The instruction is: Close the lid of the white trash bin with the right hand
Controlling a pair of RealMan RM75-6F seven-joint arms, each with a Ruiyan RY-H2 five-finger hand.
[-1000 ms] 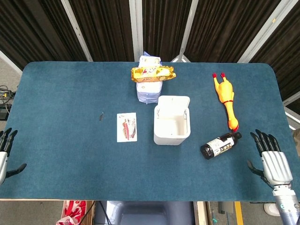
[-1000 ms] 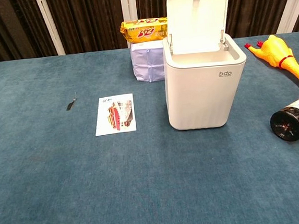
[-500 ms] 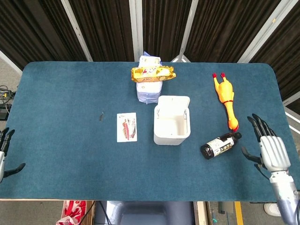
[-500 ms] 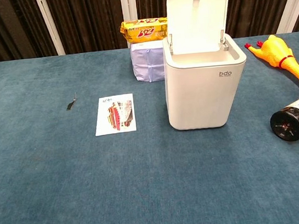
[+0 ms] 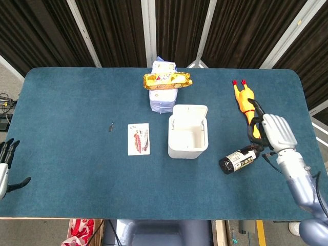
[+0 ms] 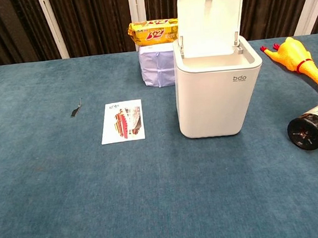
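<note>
The white trash bin (image 5: 188, 137) stands in the middle of the blue table, and its lid (image 5: 191, 109) is raised upright at the far side. The chest view shows the bin (image 6: 218, 91) from the front, its lid (image 6: 211, 19) standing open behind the mouth. My right hand (image 5: 272, 131) hovers to the right of the bin, over the lower end of the rubber chicken, holding nothing, its fingers pointing toward the bin. My left hand (image 5: 5, 165) hangs at the table's left edge, fingers apart and empty. Neither hand appears in the chest view.
A yellow rubber chicken (image 5: 245, 102) and a dark bottle (image 5: 240, 159) on its side lie right of the bin. A yellow snack pack (image 5: 167, 79) rests on a pale package (image 5: 163, 100) behind it. A leaflet (image 5: 138, 138) and a small dark item (image 5: 111, 126) lie to its left.
My right hand has risen from the table's right front edge and moved inward and toward the bin, now over the chicken's end. The bin and lid have not moved.
</note>
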